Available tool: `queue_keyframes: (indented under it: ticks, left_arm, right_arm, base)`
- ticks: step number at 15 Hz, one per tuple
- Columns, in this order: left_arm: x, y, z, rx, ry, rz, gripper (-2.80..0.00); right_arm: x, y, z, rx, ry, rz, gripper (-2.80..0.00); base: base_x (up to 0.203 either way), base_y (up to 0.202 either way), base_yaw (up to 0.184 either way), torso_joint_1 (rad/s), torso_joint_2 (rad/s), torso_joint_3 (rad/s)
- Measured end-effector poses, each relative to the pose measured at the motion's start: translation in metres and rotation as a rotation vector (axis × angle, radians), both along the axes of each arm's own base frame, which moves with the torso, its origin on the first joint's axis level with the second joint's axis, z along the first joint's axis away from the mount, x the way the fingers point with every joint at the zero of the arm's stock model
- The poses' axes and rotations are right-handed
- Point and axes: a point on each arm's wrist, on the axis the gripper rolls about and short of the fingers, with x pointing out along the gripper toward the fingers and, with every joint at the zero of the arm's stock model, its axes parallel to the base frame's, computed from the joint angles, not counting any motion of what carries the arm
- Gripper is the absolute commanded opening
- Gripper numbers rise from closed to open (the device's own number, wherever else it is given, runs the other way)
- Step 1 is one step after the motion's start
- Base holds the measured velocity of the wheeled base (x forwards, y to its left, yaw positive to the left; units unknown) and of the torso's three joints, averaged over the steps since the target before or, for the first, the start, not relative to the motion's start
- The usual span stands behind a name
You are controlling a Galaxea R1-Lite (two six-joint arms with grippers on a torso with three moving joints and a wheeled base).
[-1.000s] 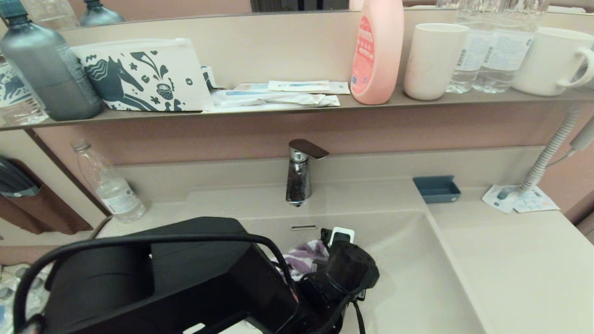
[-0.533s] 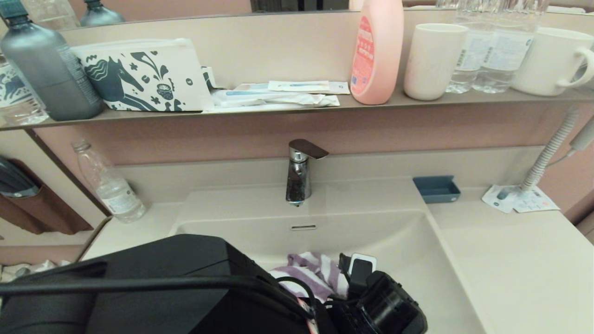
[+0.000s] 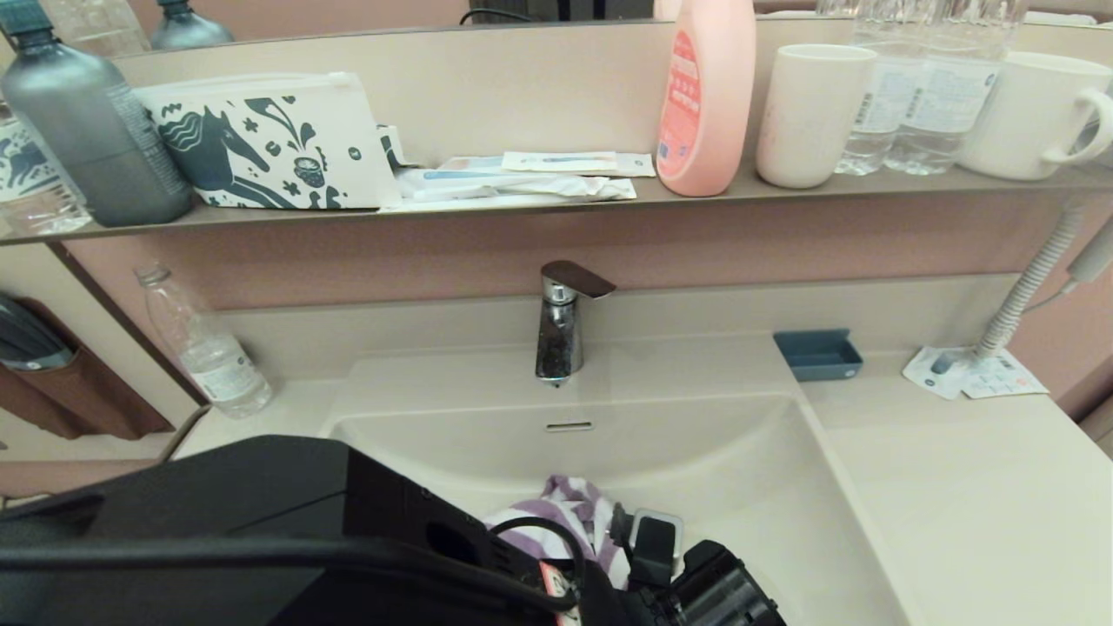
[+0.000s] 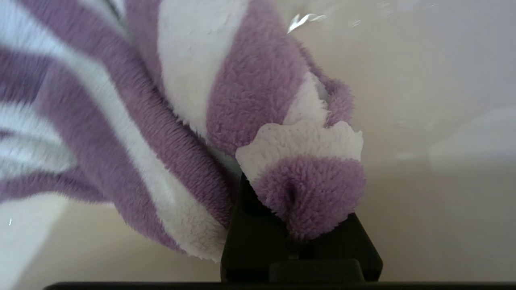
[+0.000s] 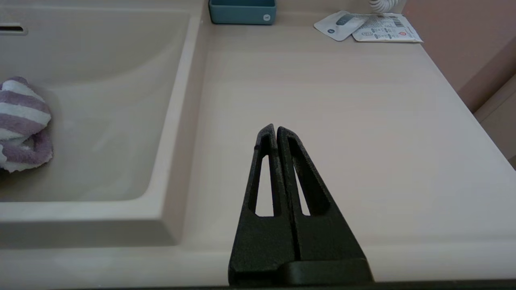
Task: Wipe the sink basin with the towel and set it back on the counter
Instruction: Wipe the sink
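Note:
The purple-and-white striped towel (image 3: pixel 565 513) lies bunched on the floor of the cream sink basin (image 3: pixel 739 461), near its front. My left gripper (image 4: pixel 294 237) is shut on the towel (image 4: pixel 242 92); a purple tuft bulges out between its black fingers (image 4: pixel 250 229). In the head view the left arm fills the lower left and hides the fingers. My right gripper (image 5: pixel 276 128) is shut and empty, parked over the front of the counter (image 5: pixel 342 100) to the right of the basin (image 5: pixel 105 80). From there the towel (image 5: pixel 22 117) shows inside the bowl.
A chrome faucet (image 3: pixel 561 326) stands behind the basin, above the overflow slot (image 3: pixel 569 426). A blue tray (image 3: pixel 819 354) and paper packets (image 3: pixel 974 372) sit at the counter's back right. A water bottle (image 3: pixel 204 348) stands back left. The shelf (image 3: pixel 522 207) carries bottles, cups and a horse-print pouch.
My left gripper has dragged the towel farther toward the front of the basin, then slightly left. The right arm has not moved.

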Motion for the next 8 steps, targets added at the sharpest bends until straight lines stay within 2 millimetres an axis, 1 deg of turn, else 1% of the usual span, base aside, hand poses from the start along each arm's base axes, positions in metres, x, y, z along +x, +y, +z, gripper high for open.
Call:
queue_keyframes:
  ticks: [4,8]
  left_arm:
    - [0.013,0.015,-0.004,0.015,0.031,0.048,-2.80]
    - [0.023,0.043,-0.013,0.049,0.082,0.100,-2.80]
  right_arm:
    - [0.000,0.000,0.000,0.000,0.000,0.000,-2.80]
    - [0.000,0.000,0.000,0.000,0.000,0.000,-2.80]
  base:
    - [0.000,0.000,0.000,0.000,0.00,0.000]
    - [0.000,0.000,0.000,0.000,0.00,0.000]
